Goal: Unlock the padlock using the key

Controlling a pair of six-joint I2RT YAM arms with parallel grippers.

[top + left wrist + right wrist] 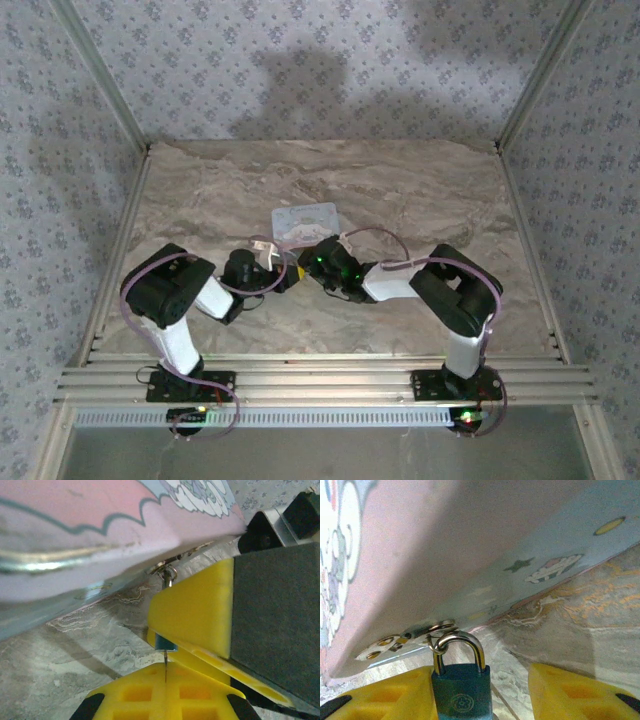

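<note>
- Left jaws (165,669) are pressed together on a thin dark key (165,659), seen edge-on. It sticks out of the seam between my two yellow fingers and points at the underside of the small dark teal padlock (165,642).
- Right jaws (480,674) are spread, with the padlock (462,692) between them. In the right wrist view its body lies against one yellow finger (385,695), and I see a clear gap to the other finger (575,690).
- From the left wrist, the padlock looks tucked between the right arm's yellow fingers (195,615). I cannot tell whether the key tip has entered the keyway.
- Its silver shackle (470,641) is closed and hooked through the small metal hasp rings (439,628) on the edge of the pale blue-grey rectangular tin (470,545) with a pink cartoon lid.
- That tin (305,220) sits near the middle of the marble-patterned table (400,180). The padlock hangs at its near edge, just above the tabletop.
- Overhead, I see the left arm (165,285) and the right arm (455,290) bent inward. Their wrists meet just in front of the tin.
</note>
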